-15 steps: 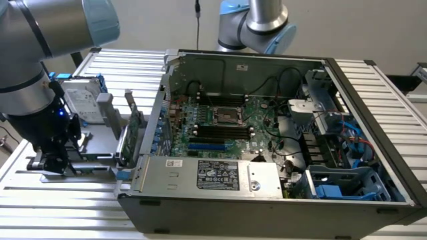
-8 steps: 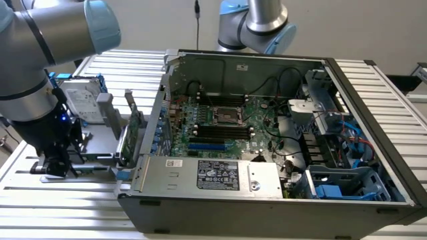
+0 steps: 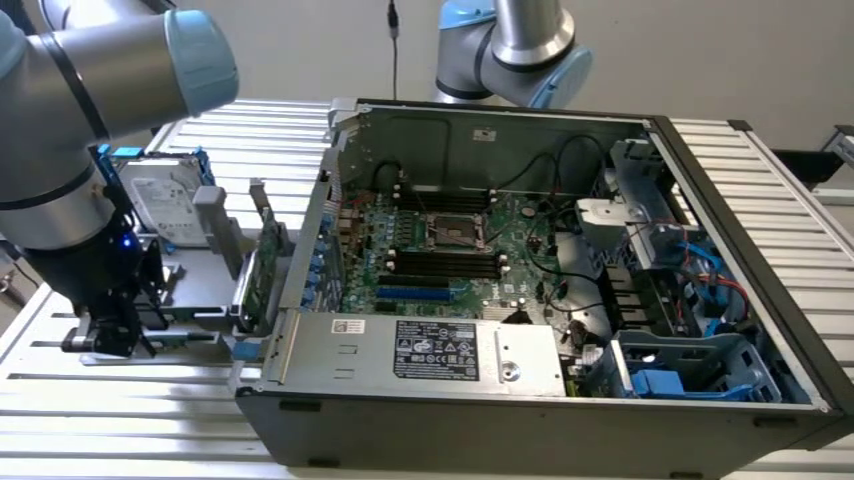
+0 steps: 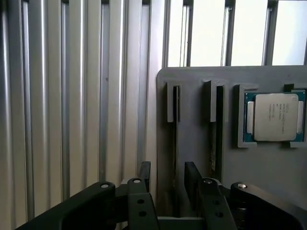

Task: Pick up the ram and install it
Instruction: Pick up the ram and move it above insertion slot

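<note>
While the jaws stand apart and empty over the holder (image 4: 259,163), the ram (image 4: 176,110) sits edge-on in a slot between them, untouched; risk: slight misalignment, one jaw strikes the slot wall, ram tilts or jams.

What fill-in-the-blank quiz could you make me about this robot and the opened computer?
1. The tool has its jaws ___.
2. The hard drive stands to the exterior view's ___ of the computer case.
3. The motherboard lies ___ that case.
Missing words: open; left; inside.
</note>
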Robot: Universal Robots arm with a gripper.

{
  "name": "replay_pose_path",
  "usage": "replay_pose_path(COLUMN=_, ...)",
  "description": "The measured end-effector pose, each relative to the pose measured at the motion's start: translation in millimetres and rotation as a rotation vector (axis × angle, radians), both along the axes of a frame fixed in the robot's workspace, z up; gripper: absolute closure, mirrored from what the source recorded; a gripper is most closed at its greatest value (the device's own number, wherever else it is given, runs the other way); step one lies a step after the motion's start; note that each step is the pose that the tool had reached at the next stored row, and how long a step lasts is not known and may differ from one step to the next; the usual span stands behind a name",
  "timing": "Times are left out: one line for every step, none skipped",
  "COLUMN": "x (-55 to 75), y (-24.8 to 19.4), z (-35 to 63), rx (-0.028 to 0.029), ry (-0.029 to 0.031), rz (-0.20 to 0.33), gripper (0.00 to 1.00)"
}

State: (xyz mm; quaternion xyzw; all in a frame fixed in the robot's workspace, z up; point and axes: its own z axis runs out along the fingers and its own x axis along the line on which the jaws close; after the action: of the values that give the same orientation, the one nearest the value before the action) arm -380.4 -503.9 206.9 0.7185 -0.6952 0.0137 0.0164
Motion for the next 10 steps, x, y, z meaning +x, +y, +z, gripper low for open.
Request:
replay_pose_path(x=0.0, y=0.0, z=-0.5, rx=0.0034, ry=0.0001, rz=0.0, gripper=0.58)
replay_pose_path(x=0.0, y=0.0, z=-0.8, rx=0.007, ry=0.0006, rz=0.0, gripper=0.58)
replay_pose_path(x=0.0, y=0.0, z=-1.1, rx=0.0112, ry=0.0015, rz=0.0, gripper=0.58)
replay_pose_path(x=0.0, y=0.0, z=-1.4, rx=0.0146, ry=0.003, rz=0.0, gripper=0.58)
replay_pose_path(x=0.0, y=0.1, z=-1.7, rx=0.0174, ry=0.0051, rz=0.0, gripper=0.58)
replay_pose_path(x=-0.2, y=0.1, z=-1.9, rx=0.0191, ry=0.0074, rz=0.0, gripper=0.58)
replay_pose_path(x=-0.3, y=0.3, z=-2.1, rx=0.0199, ry=0.0099, rz=0.0, gripper=0.58)
replay_pose_path(x=-0.4, y=0.5, z=-2.4, rx=0.0203, ry=0.0127, rz=0.0, gripper=0.58)
replay_pose_path(x=-0.6, y=0.7, z=-2.8, rx=0.0206, ry=0.0157, rz=0.001, gripper=0.58)
replay_pose_path(x=-0.7, y=1.1, z=-3.2, rx=0.0208, ry=0.0184, rz=0.001, gripper=0.58)
